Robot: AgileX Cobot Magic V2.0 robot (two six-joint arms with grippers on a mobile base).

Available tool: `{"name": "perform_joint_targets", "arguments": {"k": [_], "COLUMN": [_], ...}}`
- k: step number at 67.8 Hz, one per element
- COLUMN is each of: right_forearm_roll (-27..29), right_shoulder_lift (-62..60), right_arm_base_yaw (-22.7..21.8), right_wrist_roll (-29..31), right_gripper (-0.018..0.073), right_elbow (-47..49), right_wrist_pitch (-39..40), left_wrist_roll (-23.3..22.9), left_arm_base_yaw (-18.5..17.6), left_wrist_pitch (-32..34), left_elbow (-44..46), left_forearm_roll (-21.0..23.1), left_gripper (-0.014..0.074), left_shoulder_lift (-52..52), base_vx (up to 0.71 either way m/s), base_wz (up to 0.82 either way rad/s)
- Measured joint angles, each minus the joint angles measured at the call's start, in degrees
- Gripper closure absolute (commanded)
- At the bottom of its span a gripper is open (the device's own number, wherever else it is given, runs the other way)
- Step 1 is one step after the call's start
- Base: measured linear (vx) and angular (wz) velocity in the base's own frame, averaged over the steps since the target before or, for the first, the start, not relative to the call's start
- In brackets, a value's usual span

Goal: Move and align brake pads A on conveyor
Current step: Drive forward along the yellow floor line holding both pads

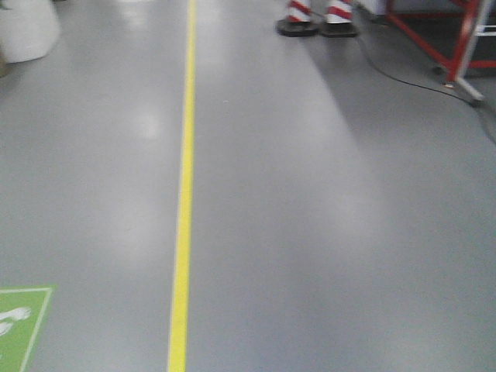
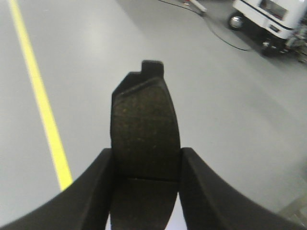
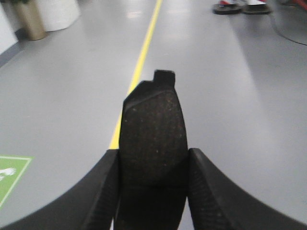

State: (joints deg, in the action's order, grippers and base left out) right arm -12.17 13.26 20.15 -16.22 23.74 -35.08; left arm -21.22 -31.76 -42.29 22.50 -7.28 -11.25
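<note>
Two brake pads are up in the air, one in each claw. The left claw (image 2: 146, 160) is shut narrow on the left brake pad (image 2: 144, 120), with a black finger pressing each long side, and the pad sticks out ahead with its little tab at the far end. The right claw (image 3: 152, 160) grips the right brake pad (image 3: 153, 120) in the same way. Both pads hang over the grey floor (image 1: 325, 232), not over a belt. No picture shows the conveyor, so I cannot tell how near it is. No picture shows the other two pads either, so I cannot tell if they are already in place.

My guess is that the picking up is done for these two pads, and the carrying is under way. Left to do: reach the conveyor, lay both pads down on it, and line them up.

The floor ahead is wide and flat. A yellow line (image 1: 183, 232) runs straight up the middle of it. A green sign (image 1: 19, 325) is painted flat at the near left, so it blocks nothing. Far ahead on the right stand two striped cones (image 1: 318, 17) and a red frame (image 1: 434, 35), with a thin cable (image 2: 224, 40) lying on the floor near them. These are well apart from the claws, so the way looks open, but the cable could catch a wheel on that side
</note>
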Motion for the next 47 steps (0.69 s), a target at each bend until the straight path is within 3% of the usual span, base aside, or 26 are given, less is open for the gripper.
{"name": "perform_joint_targets", "arguments": {"k": [18, 47], "right_forearm_roll": [0.0, 0.0], "right_shoulder_lift": [0.0, 0.0], "right_arm_base_yaw": [0.0, 0.0], "right_wrist_roll": [0.0, 0.0], "right_gripper": [0.0564, 0.0564], "right_elbow": [0.0, 0.0], "right_wrist_pitch": [0.0, 0.0], "left_wrist_roll": [0.0, 0.0], "left_arm_base_yaw": [0.0, 0.0], "left_wrist_pitch": [0.0, 0.0], "left_elbow": [0.0, 0.0], "left_forearm_roll": [0.0, 0.0], "left_gripper": [0.0602, 0.0602], "left_shoulder_lift": [0.0, 0.0], "base_vx": [-0.02, 0.10], "base_wz": [0.54, 0.16]}}
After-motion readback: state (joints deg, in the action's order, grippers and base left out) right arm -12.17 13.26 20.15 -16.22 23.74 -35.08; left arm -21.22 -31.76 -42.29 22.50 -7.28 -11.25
